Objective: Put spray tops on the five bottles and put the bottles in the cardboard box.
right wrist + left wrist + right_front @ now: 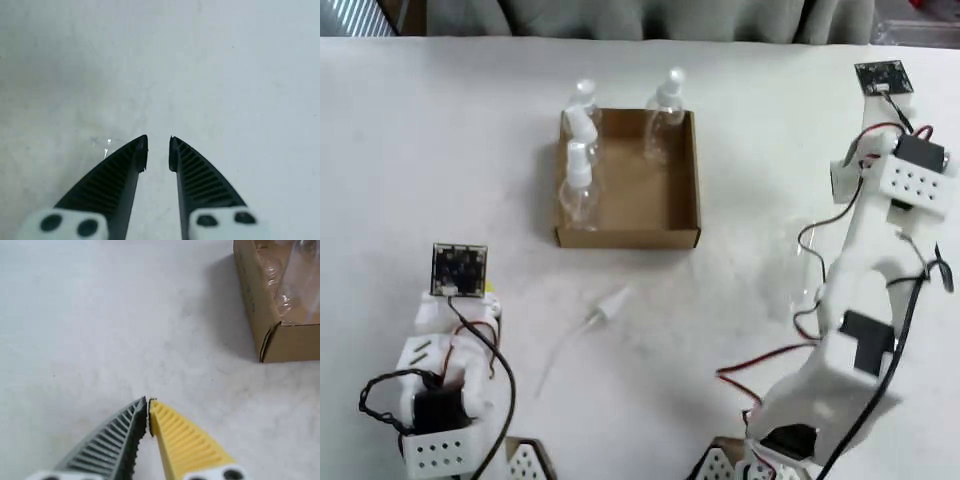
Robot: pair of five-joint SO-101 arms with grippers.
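Observation:
The cardboard box (680,215) stands mid-table and holds several clear bottles with white spray tops (578,183). A loose spray top (610,305) with its thin tube lies on the table in front of the box. A faint clear bottle (805,268) with no top is beside the right arm. My left gripper (148,407), grey and yellow, is shut and empty above bare table, short of the box corner (267,342). My right gripper (157,146), with black fingers, is open by a narrow gap over bare table and holds nothing.
The left arm (445,400) sits at the near left of the white table. The right arm (865,270) stretches along the right side toward the far edge. Red and black cables (760,365) hang by its base.

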